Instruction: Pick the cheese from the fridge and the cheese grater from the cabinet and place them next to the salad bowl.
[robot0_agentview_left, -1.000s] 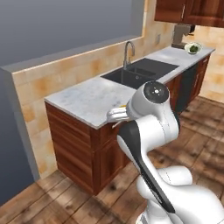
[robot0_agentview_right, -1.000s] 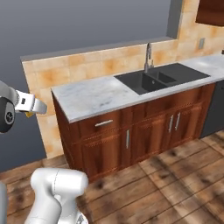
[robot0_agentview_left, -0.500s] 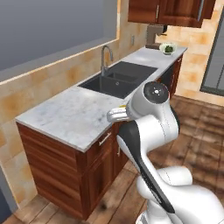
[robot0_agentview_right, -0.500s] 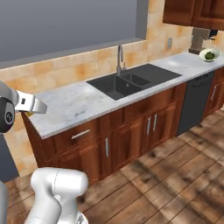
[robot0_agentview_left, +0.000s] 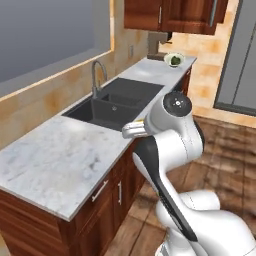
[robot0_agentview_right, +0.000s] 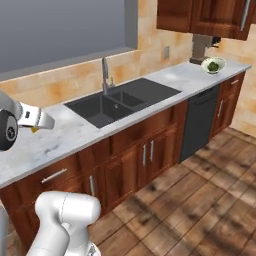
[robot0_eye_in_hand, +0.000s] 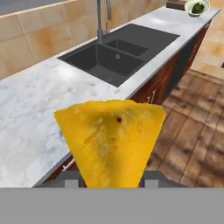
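Left to right along the marble tabletop (robot0_agentview_left: 60, 165): bare stretch nearest the robot, then the dark double sink (robot0_agentview_right: 122, 102) with its faucet (robot0_agentview_right: 105, 74), then more bare marble, then at the far end the salad bowl (robot0_agentview_right: 213, 65) with something brown and boxy just behind it under the wall cabinet (robot0_agentview_right: 205, 17) — too small to name.

Cheese (robot0_eye_in_hand: 110, 140): in the claw (robot0_eye_in_hand: 111, 177), carried out over the tabletop's front edge. Hand view has the yellow-orange wedge square in front of the camera, wide edge up, tapering down between the two dark fingertips (robot0_eye_in_hand: 72, 178). Claw closed down on the narrow lower part of the wedge, jaws only slightly apart. A sliver of yellow also peeks under the wrist in the right base view.

Handling, my read: small, light, firm enough to keep its shape under a pinch, but waxy and tapered, so it could creep out of the jaws if squeezed near the tip. Flat side faces are the right contact surfaces; the grip looks to be on those. Nothing fragile about it, short drop is fine.

Bowl is well apart from the cheese, whole sink between them. Grater not yet fetched, I'd guess.
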